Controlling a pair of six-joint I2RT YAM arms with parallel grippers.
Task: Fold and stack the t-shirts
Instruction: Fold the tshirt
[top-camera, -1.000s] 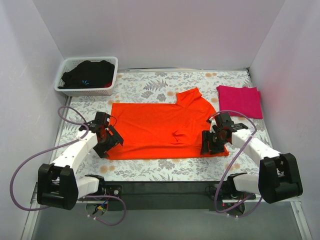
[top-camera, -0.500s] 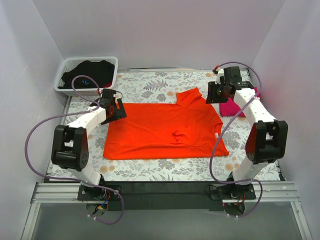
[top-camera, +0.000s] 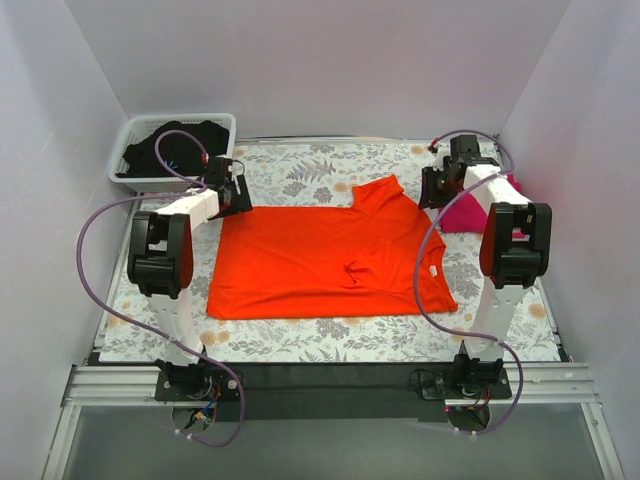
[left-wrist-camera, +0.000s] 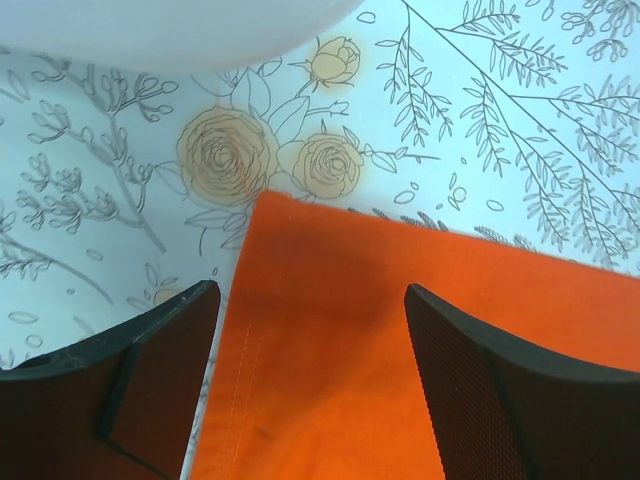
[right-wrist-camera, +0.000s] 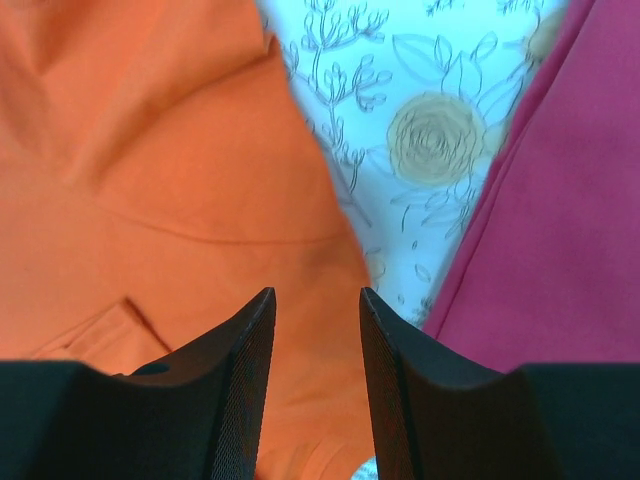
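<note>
The orange t-shirt (top-camera: 325, 260) lies spread on the floral table, folded to a rough rectangle. My left gripper (top-camera: 232, 196) is open over its far left corner; in the left wrist view that corner (left-wrist-camera: 330, 300) lies between my open fingers (left-wrist-camera: 470, 380). My right gripper (top-camera: 436, 188) is open over the shirt's far right edge; in the right wrist view the orange cloth (right-wrist-camera: 180, 200) lies under the jaws. The magenta t-shirt (top-camera: 468, 212) lies folded at the right, partly hidden by the right arm, and shows in the right wrist view (right-wrist-camera: 560, 230).
A white basket (top-camera: 135, 178) holding dark clothing stands at the far left corner. White walls close in the table on three sides. The arms' cables loop above the table on both sides.
Both arms have swung from the shirt's near corners to its far corners. The shirt lies where it was.
</note>
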